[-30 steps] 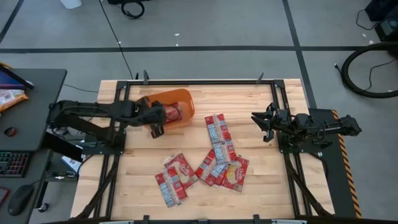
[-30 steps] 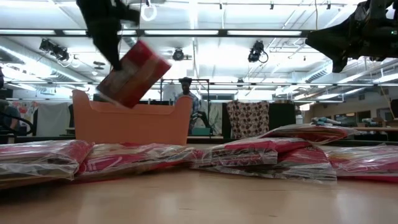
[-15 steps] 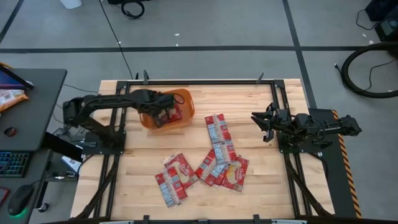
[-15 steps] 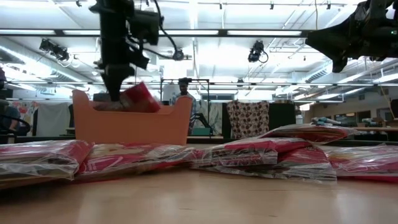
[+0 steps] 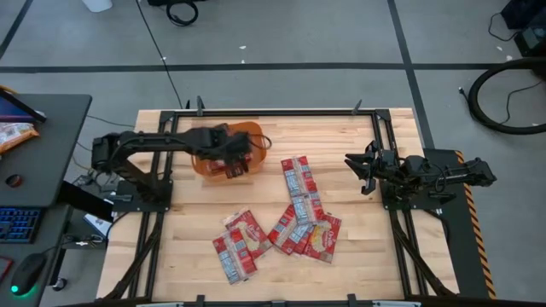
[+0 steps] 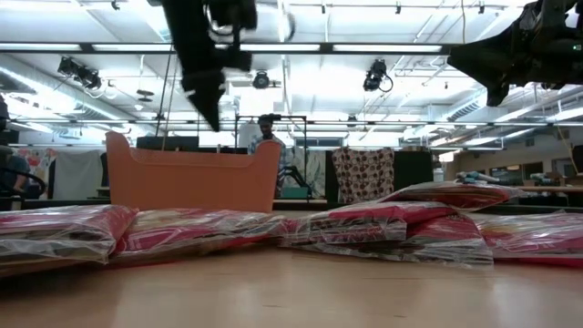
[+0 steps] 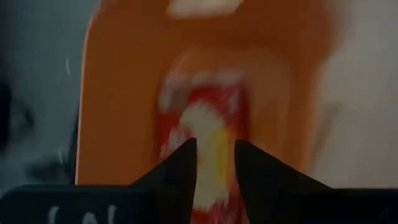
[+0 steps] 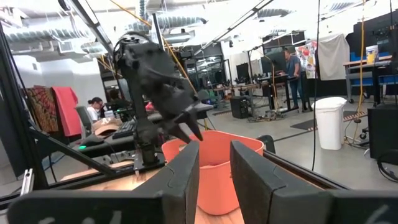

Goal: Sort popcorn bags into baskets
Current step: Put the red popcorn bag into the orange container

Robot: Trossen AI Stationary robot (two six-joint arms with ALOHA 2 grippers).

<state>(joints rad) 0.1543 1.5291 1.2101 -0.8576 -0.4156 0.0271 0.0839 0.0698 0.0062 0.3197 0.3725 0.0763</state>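
The orange tub [image 5: 253, 130] [image 6: 191, 178] stands at the table's far left. My left gripper [image 5: 239, 160] [image 6: 211, 114] hangs open above it, fingers pointing down and touching nothing. In the left wrist view a red popcorn packet [image 7: 205, 124] lies flat on the tub's floor [image 7: 124, 93], below the fingertips [image 7: 215, 162]. Several more red packets lie flat on the table in a middle cluster [image 5: 300, 209] and a nearer group [image 5: 239, 246]. My right gripper [image 5: 358, 175] [image 8: 214, 168] waits open in the air at the table's right side.
Black frame rails run along the table's left and right sides [image 5: 152, 239]. A desk with a keyboard and an orange-and-white snack bag [image 5: 13, 135] stands left of the table. A person [image 6: 271, 128] is in the room beyond the tub. Bare wood lies between tub and packets.
My left gripper carried a tilted red packet from the tub's near side over the tub, dipped into it, let the packet go and rose. The packet now lies inside the tub. My right arm kept still.
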